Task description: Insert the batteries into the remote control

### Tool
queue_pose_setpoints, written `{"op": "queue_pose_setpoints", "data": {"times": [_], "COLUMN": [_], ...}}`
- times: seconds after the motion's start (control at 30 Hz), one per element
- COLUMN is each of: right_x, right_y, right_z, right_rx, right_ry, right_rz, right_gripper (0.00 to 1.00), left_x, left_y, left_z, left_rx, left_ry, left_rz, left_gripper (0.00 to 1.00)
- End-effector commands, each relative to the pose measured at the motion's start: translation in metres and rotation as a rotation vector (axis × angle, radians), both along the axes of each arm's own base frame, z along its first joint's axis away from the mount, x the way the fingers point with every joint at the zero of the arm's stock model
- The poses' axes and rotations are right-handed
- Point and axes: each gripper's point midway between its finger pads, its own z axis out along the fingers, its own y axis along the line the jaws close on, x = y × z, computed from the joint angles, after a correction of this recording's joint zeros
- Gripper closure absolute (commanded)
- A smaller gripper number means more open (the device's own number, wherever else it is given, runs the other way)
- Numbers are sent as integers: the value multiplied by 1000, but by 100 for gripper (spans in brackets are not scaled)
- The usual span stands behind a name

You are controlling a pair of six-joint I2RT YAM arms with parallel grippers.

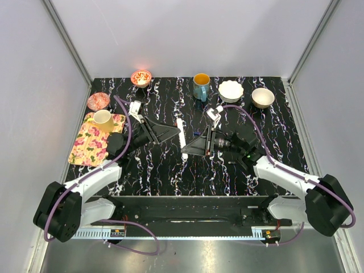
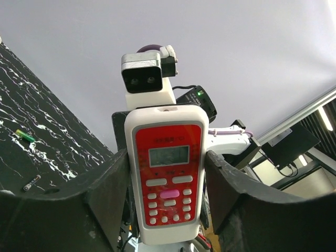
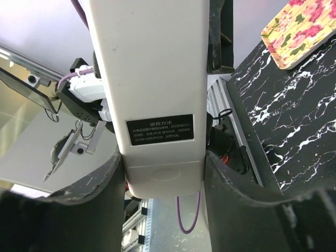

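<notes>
Left gripper (image 2: 167, 157) and right gripper (image 3: 163, 157) both clamp the remote control (image 1: 182, 136); 2 batteries (image 2: 24, 136) beyond look indistinct.

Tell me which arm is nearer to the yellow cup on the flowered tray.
Left. The left arm lies just right of the tray holding the cup; the right arm is far off to the cup's right.

Left fingers (image 2: 100, 205) and right fingers (image 3: 236, 210) face each other, both clamped on remote control (image 2: 168, 173).
</notes>
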Motion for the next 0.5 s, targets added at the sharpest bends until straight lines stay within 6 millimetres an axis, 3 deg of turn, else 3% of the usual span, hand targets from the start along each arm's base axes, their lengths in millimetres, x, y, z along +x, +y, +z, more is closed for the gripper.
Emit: {"op": "queue_pose_setpoints", "data": {"times": [0.0,0.03,0.07,0.1,0.17,0.3,0.47], "right_x": [-7,-6,-7,1,3,33,48], "right_y": [-1,-2,-5,-7,-17,-47,-63], "right_z": [11,12,13,10,5,-30,-48], "right_rx": [-5,-24,-83,-134,-278,-600,-738], "right_ry": [-53,-75,-64,-155,-170,-245,-262], "right_rz": [34,24,13,-42,-92,-262,-363], "right_gripper": [93,100,100,100,100,100,100], "left_x": [1,3,8,8,23,39,45], "left_y": [3,3,5,8,10,23,29], "left_z": [25,19,16,17,0,-11,-26], "left_rx": [-25,0,19,34,133,304,393], "left_ry": [-112,-81,-83,-87,-25,16,104], "left_rz": [37,47,78,97,171,307,405], "left_gripper": [36,29,1,1,1,1,1]}}
